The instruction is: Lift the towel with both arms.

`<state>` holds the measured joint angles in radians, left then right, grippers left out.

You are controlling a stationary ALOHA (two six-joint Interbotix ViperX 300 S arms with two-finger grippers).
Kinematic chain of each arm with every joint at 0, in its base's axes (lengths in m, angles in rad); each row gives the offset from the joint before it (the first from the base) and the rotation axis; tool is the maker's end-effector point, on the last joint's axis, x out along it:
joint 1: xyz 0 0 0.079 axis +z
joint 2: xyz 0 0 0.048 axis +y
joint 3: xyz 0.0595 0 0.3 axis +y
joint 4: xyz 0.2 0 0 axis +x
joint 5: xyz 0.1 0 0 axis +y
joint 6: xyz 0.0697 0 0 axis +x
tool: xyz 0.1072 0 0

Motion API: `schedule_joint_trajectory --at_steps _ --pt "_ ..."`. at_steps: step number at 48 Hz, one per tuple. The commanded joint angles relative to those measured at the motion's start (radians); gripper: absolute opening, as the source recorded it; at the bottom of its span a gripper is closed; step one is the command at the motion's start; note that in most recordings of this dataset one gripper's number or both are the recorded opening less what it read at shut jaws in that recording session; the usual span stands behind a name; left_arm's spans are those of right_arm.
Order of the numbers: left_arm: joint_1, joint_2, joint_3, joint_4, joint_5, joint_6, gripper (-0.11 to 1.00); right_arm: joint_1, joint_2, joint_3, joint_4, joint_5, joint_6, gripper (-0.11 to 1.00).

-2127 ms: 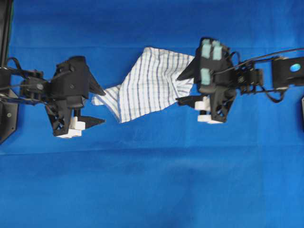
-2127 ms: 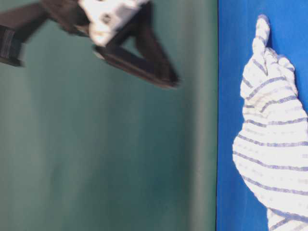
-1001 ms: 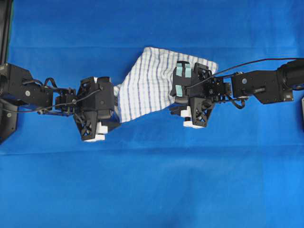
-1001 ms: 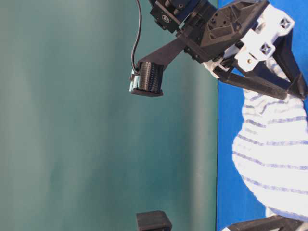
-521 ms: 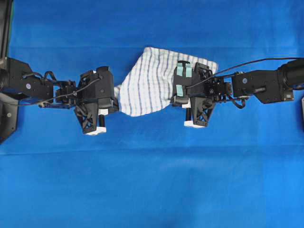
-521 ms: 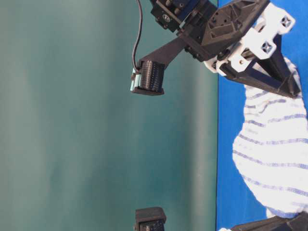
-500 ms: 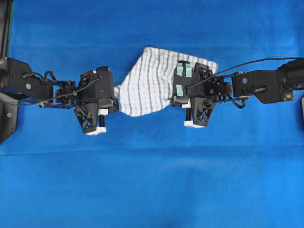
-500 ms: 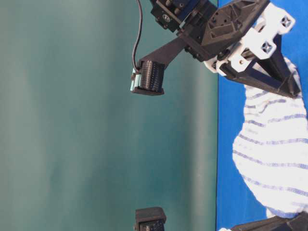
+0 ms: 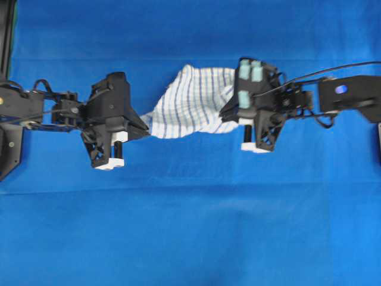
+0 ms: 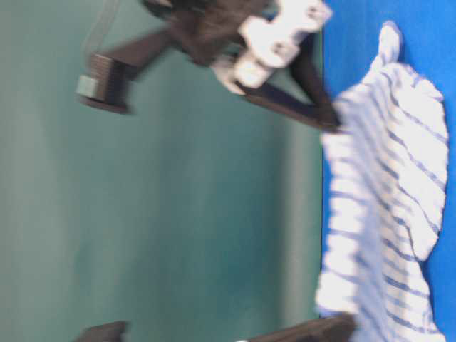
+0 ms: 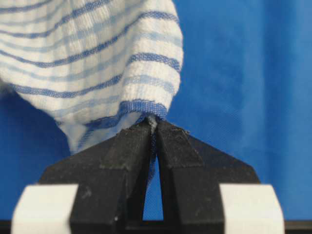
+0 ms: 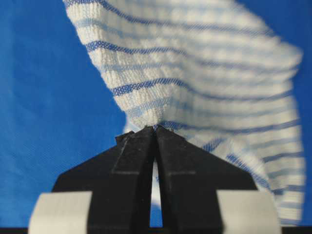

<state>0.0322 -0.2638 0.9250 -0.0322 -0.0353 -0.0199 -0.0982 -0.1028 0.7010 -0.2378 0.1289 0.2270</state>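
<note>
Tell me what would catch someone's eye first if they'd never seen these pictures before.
First, the white towel with blue stripes, stretched between two black arms over the bright blue table cover at the middle of the overhead view. The left tool is shut on one edge of the cloth and the right tool on the other. In the table-level view the towel hangs in folds, partly lifted off the cover.

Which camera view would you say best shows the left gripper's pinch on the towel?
The left wrist view: the left gripper is shut on the towel hem. Overhead shows its body and fingers, but small; table-level, a blurred sliver; the right wrist view, nothing.
</note>
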Motion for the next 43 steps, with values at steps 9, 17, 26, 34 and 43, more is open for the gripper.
schedule_joint_trajectory --at_steps 9,17,26,34,43 --pt "-0.003 -0.163 -0.117 -0.002 0.167 0.003 0.02 0.0 -0.218 -0.064 -0.002 0.133 -0.005 0.01" --pt "0.0 -0.235 -0.215 0.002 0.272 0.005 0.02 0.0 -0.305 -0.135 -0.005 0.233 -0.017 0.01" --pt "0.008 -0.282 -0.308 0.002 0.347 0.003 0.02 0.0 -0.35 -0.227 -0.018 0.341 -0.041 0.01" --pt "0.023 -0.301 -0.397 0.002 0.399 0.006 0.02 -0.002 -0.364 -0.324 -0.018 0.414 -0.061 0.01" --pt "0.032 -0.322 -0.497 0.005 0.486 0.009 0.02 0.0 -0.365 -0.422 -0.018 0.491 -0.089 0.01"
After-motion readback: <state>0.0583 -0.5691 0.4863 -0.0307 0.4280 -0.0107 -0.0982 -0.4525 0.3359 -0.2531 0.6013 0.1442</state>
